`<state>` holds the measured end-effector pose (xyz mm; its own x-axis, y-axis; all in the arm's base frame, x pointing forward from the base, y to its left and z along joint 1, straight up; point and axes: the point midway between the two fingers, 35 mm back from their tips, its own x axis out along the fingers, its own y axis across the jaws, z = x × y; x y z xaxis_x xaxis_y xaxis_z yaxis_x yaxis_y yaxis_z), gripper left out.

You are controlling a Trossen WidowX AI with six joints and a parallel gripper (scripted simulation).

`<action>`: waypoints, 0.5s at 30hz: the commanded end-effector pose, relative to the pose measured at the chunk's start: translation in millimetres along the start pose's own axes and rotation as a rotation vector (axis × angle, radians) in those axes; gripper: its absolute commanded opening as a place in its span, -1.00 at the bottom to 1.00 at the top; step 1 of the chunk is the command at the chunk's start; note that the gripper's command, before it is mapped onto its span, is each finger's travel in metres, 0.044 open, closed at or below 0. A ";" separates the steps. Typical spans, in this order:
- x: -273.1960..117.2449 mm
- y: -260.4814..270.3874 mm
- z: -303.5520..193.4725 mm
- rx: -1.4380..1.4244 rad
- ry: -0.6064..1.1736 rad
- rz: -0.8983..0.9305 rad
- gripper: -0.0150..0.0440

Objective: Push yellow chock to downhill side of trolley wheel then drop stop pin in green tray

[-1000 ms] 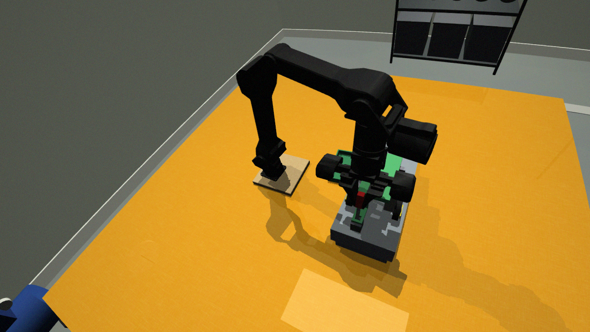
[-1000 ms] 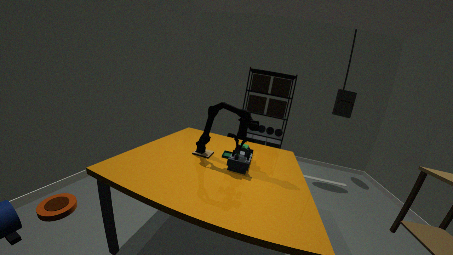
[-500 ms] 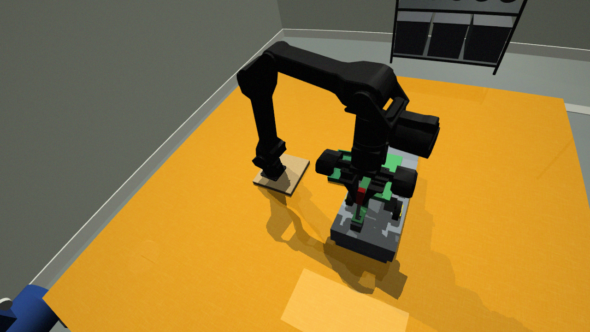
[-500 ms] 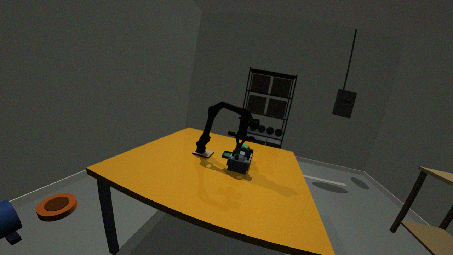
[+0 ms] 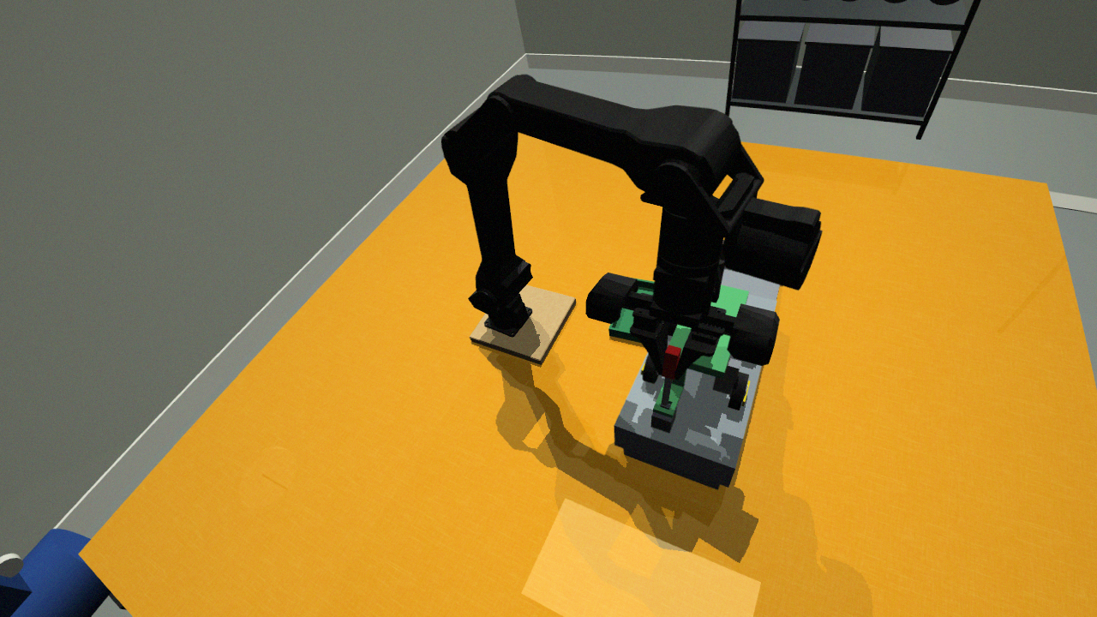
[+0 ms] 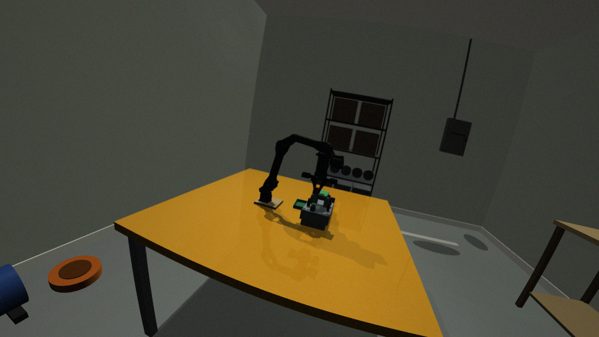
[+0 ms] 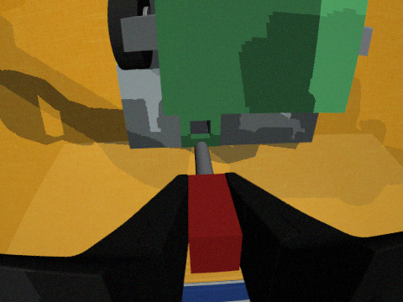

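My gripper (image 5: 673, 354) (image 7: 206, 184) is shut on the red head of the stop pin (image 5: 672, 367) (image 7: 214, 218). The pin's grey shaft hangs below the fingers, and its tip shows clear of the square hole in the trolley's end tab (image 7: 200, 127). The green trolley (image 5: 721, 354) (image 6: 323, 193) (image 7: 210, 63) stands on the grey ramp (image 5: 674, 458) (image 6: 314, 220) (image 7: 143, 126), partly hidden by the arm in the top view. The green tray (image 5: 622, 334) (image 6: 296, 205) lies beside the ramp, partly behind the gripper in that view. I cannot make out the chock; its contact with a wheel is hidden.
The arm's wooden base plate (image 5: 554, 315) (image 6: 274, 204) is left of the tray on the orange table (image 5: 344, 429) (image 6: 209, 234). A black upright block (image 5: 661, 421) stands at the ramp's near end, below the pin. The arm spans from the base over the tray side.
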<state>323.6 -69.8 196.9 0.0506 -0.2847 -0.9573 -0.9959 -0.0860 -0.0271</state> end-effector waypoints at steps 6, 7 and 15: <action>1.5 0.2 -15.9 0.001 0.008 0.000 -0.49; 1.6 0.3 -17.5 0.001 0.008 0.000 -0.49; 1.8 -0.2 -29.9 0.001 0.009 0.000 -0.49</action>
<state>325.0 -93.7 201.3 0.0486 -0.2905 -0.9556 -0.9962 -0.0831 -0.0254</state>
